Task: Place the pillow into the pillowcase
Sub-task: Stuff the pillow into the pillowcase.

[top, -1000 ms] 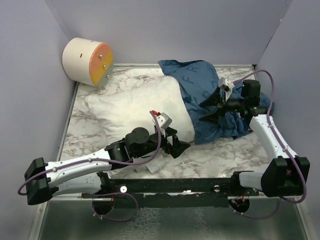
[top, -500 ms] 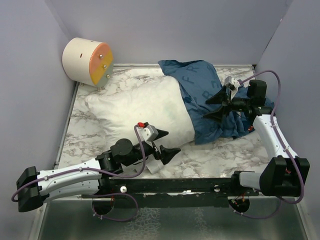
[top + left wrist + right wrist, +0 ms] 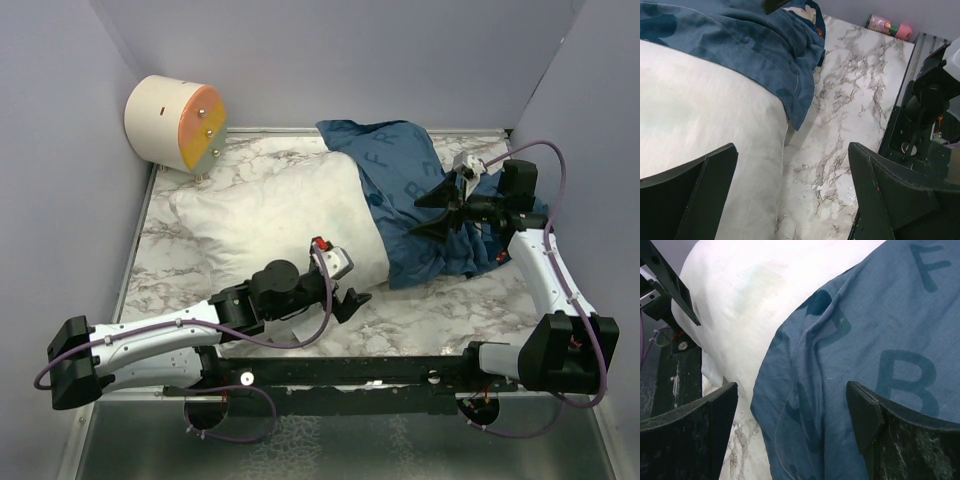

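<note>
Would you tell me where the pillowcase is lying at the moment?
In the top view the pillowcase lies at the right rear of the table, its edge lying against the right end of the pillow, beneath the right gripper.

pillow filling centre, marble beside free
</note>
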Motion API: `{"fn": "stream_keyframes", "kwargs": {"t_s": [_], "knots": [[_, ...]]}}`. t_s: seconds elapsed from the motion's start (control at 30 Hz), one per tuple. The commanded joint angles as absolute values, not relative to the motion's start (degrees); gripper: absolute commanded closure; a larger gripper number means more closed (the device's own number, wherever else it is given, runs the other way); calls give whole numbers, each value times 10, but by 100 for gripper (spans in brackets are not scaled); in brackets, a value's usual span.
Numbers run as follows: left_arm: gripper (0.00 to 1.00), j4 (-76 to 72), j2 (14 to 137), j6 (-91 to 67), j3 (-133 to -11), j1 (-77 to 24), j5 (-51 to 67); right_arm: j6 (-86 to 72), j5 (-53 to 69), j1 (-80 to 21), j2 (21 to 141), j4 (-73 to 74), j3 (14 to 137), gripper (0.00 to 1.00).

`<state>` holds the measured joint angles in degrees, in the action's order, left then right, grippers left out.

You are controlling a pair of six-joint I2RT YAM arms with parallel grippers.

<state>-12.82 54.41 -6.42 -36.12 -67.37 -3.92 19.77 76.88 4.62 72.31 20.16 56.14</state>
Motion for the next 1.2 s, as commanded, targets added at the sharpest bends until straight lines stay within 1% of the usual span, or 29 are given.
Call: {"fn": "stream_keyframes", "kwargs": {"t_s": [0.0, 0.13, 0.33, 0.53, 0.87, 0.93, 1.0, 1.17], "knots": [[6, -51, 593, -9, -424, -686, -32, 196, 789, 51, 715, 197, 556, 11], [6, -24, 631, 22, -449, -710, -50, 204, 787, 51, 712, 204, 558, 11], [5, 37, 674, 119, -499, -734, -90, 212, 790, 53, 713, 208, 559, 11], [3, 71, 676, 211, -516, -737, -93, 230, 794, 54, 706, 223, 563, 11], [2, 137, 694, 300, -541, -737, -83, 243, 808, 54, 696, 230, 561, 11], [2, 154, 711, 318, -547, -740, -116, 249, 807, 54, 694, 235, 563, 11], [2, 158, 728, 337, -545, -741, -187, 254, 805, 54, 691, 239, 563, 11], [1, 111, 776, 374, -531, -740, -339, 259, 808, 54, 684, 241, 563, 11]]}}
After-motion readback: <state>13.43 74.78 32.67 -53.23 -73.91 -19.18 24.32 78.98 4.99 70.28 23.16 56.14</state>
